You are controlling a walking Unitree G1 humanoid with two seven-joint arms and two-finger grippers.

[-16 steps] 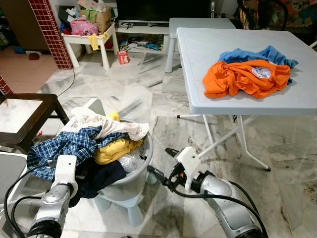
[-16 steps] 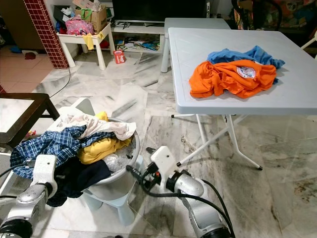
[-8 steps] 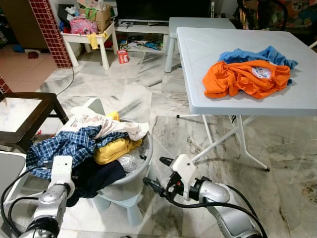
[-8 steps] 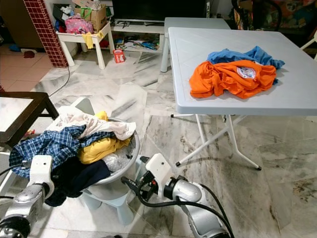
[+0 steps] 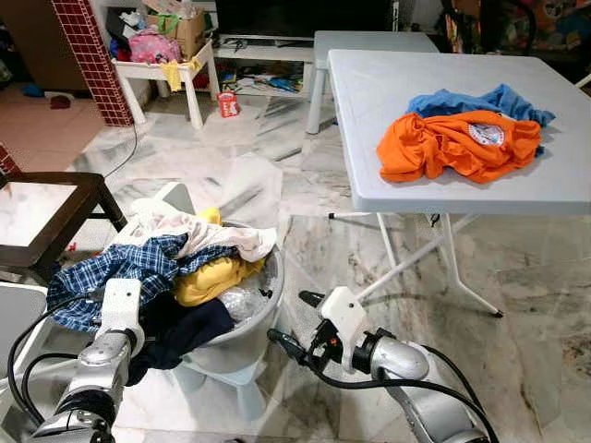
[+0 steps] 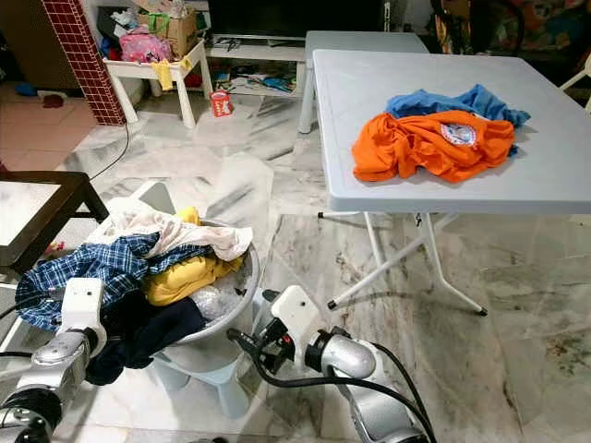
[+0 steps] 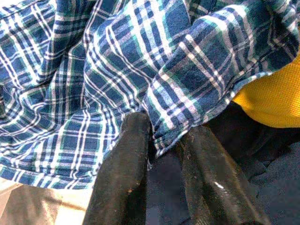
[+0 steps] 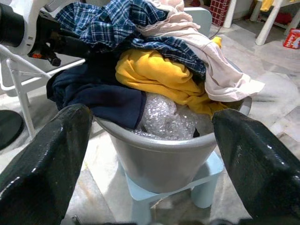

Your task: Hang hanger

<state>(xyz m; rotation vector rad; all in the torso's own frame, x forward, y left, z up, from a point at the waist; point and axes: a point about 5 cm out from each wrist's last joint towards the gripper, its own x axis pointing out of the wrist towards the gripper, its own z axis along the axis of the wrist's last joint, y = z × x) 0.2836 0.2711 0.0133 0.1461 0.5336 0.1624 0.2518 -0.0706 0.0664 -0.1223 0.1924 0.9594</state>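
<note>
Silver arms, white wrist housings, black cables, black claw fingers (image 8: pixel 42 159).

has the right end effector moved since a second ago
Yes. The right end effector has shifted lower and toward the grey basket, its fingers spread open.

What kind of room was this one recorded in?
Most likely a home living area in use for laundry: a grey basin heaped with clothes on a marble floor, shirts on a white folding table, and a TV stand at the back.
</note>
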